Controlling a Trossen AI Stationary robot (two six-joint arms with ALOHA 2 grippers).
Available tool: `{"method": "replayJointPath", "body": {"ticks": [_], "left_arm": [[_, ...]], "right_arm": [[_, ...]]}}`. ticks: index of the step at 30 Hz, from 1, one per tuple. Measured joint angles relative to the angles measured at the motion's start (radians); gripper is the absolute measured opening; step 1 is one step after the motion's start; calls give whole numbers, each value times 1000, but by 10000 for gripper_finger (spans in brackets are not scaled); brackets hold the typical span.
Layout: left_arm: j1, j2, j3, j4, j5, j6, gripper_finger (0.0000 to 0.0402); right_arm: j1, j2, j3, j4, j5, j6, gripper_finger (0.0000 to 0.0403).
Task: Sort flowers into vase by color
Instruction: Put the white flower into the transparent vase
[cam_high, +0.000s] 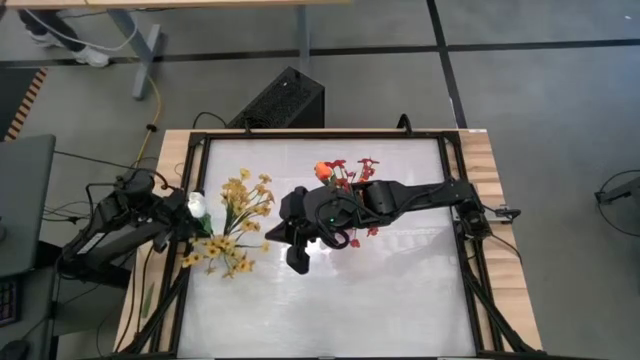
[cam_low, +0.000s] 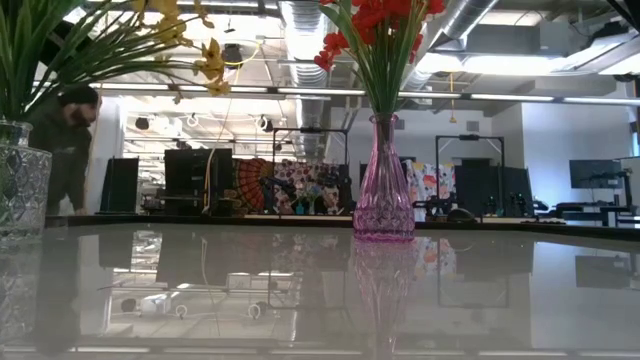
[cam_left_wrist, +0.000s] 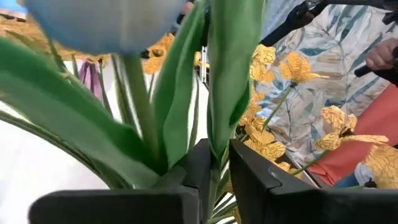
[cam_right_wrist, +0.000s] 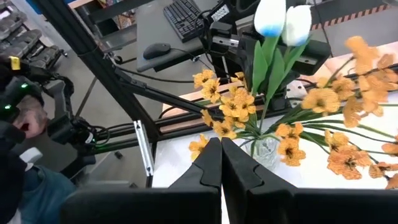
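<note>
A clear glass vase (cam_right_wrist: 267, 151) with yellow blossom sprays (cam_high: 238, 225) stands at the table's left. Two white tulip buds (cam_right_wrist: 283, 22) rise over it on green stems, and my left gripper (cam_left_wrist: 217, 152) is shut on the stems just below the buds, at the table's left edge (cam_high: 185, 212). A pink glass vase (cam_low: 383, 190) near the middle holds red sprays (cam_high: 352, 172) and an orange tulip bud (cam_high: 322, 170). My right gripper (cam_right_wrist: 221, 163) hangs shut and empty above the table's middle (cam_high: 297, 257), facing the yellow bunch. My left gripper pinches the white tulips' green stem and leaves (cam_left_wrist: 214, 163) between its two fingers, a little below the buds. The fingers come in about level from the table's left, across the stems. The tulips stand upright, and their lower stems (cam_right_wrist: 264, 121) run down among the yellow sprays into the clear vase.
Black frame rails (cam_high: 455, 215) run along the table's edges. A black box (cam_high: 285, 100) sits past the far edge. A person (cam_low: 70, 150) stands beyond the table at the left, and another person's hand (cam_right_wrist: 28, 118) shows off the table.
</note>
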Motion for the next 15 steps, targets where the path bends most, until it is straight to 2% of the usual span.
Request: {"method": "replayJointPath", "body": {"ticks": [6,12,15], "left_arm": [[0,0,19,1,34,-52,98],[0,0,76,3,17,-99,149],[0,4,91,1,-5,-171,166]], "right_arm": [[0,0,0,0,-16,0,27],[0,0,0,-1,-16,-22,27],[-1,0,0,-10,-16,-38,27]]}}
